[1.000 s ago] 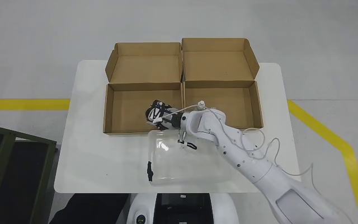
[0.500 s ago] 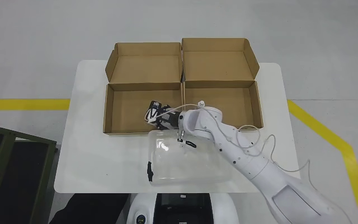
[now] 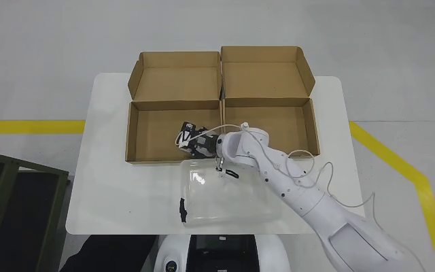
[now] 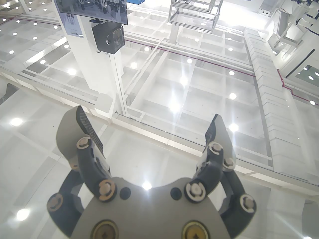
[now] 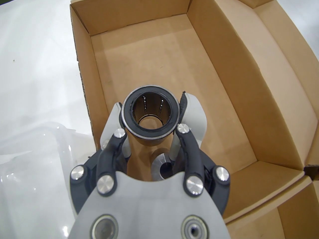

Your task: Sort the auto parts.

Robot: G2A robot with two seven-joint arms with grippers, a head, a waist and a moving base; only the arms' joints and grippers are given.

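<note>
Right tool (image 5: 151, 123) clamps a cylindrical bearing (image 5: 149, 135) just above the left cardboard box (image 5: 159, 50). The right wrist view adds a metal part (image 5: 162, 167) on the box floor, under the bearing. Left tool (image 4: 149, 128): jaws spread, holding nothing.

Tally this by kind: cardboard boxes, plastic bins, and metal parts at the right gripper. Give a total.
Cardboard boxes: 2 (left box, right box)
Clear plastic bin: 1
Metal parts: 2 (bearing clamped in the right gripper; silvery part below it in the left box)
Total: 5
</note>
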